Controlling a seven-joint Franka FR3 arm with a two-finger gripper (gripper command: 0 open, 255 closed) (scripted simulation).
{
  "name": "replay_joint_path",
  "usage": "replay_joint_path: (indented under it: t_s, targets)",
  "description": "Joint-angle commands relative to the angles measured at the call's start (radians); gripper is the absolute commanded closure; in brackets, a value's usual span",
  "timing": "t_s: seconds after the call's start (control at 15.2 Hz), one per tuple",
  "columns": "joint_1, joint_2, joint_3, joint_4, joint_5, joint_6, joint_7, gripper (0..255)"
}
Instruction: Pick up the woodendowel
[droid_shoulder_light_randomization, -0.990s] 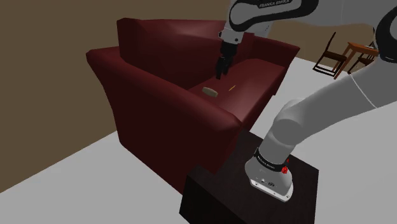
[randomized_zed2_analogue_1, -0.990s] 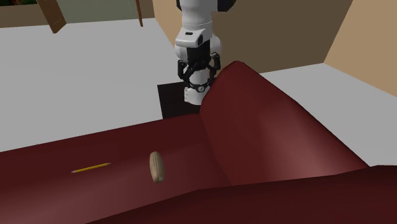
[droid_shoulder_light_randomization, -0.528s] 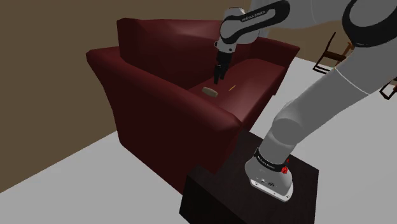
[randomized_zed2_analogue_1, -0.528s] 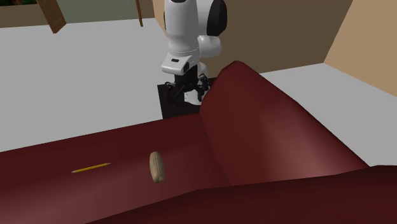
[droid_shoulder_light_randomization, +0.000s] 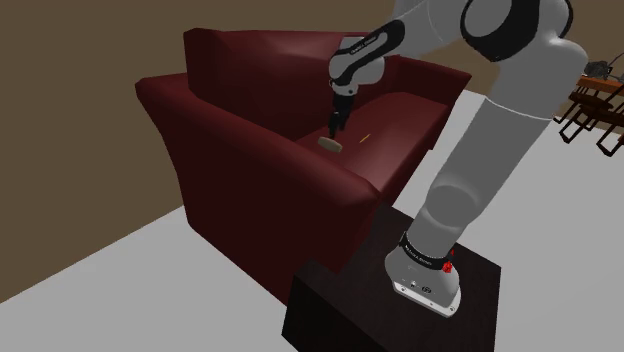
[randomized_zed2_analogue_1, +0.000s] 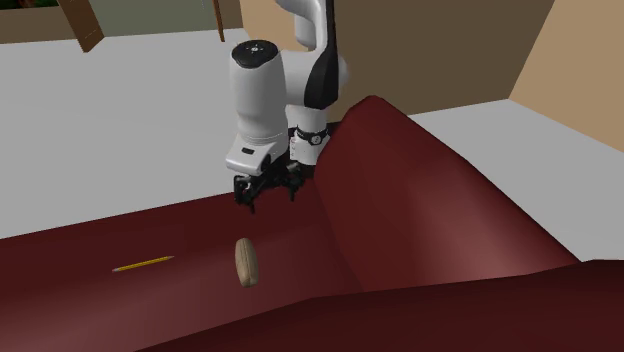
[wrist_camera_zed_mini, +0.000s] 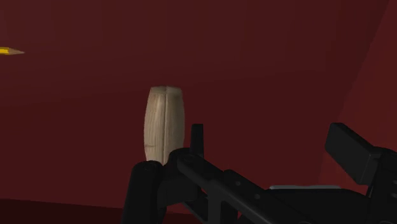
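The wooden dowel (droid_shoulder_light_randomization: 329, 143) is a short, pale tan cylinder lying on the dark red sofa seat (droid_shoulder_light_randomization: 395, 135). In the second exterior view the dowel (randomized_zed2_analogue_1: 246, 262) rests near the foot of the armrest. My black gripper (droid_shoulder_light_randomization: 334, 127) hangs just above the seat, close over the dowel and slightly behind it. Seen in the second exterior view, the gripper (randomized_zed2_analogue_1: 266, 190) is open and holds nothing. In the wrist view the dowel (wrist_camera_zed_mini: 164, 124) lies just beyond the one finger (wrist_camera_zed_mini: 145, 188), outside the open gripper (wrist_camera_zed_mini: 251, 178).
A thin yellow pencil (randomized_zed2_analogue_1: 142, 264) lies on the seat a short way from the dowel, also seen as pencil (droid_shoulder_light_randomization: 365, 135). The sofa's tall armrest (randomized_zed2_analogue_1: 420, 200) rises beside the dowel. The dark stand (droid_shoulder_light_randomization: 340, 320) sits by the sofa; wooden chairs (droid_shoulder_light_randomization: 590, 100) stand far off.
The arm has swung down and toward the shoulder view's left, bringing the gripper low over the seat next to the dowel. Dowel and pencil have not moved.
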Motion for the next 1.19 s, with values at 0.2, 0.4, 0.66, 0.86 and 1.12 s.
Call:
replay_joint_path:
  t_s: [0.2, 0.4, 0.66, 0.86, 1.12]
  targets:
    - [-0.03, 0.196, -0.016, 0.126, 0.05, 0.06, -0.085, 0]
    - [-0.059, 0.314, -0.015, 0.216, 0.082, 0.082, -0.132, 0]
    - [-0.078, 0.387, -0.008, 0.258, 0.103, 0.111, -0.156, 0]
    - [-0.083, 0.415, -0.001, 0.252, 0.114, 0.143, -0.161, 0]
    - [-0.088, 0.439, 0.005, 0.248, 0.124, 0.171, -0.166, 0]
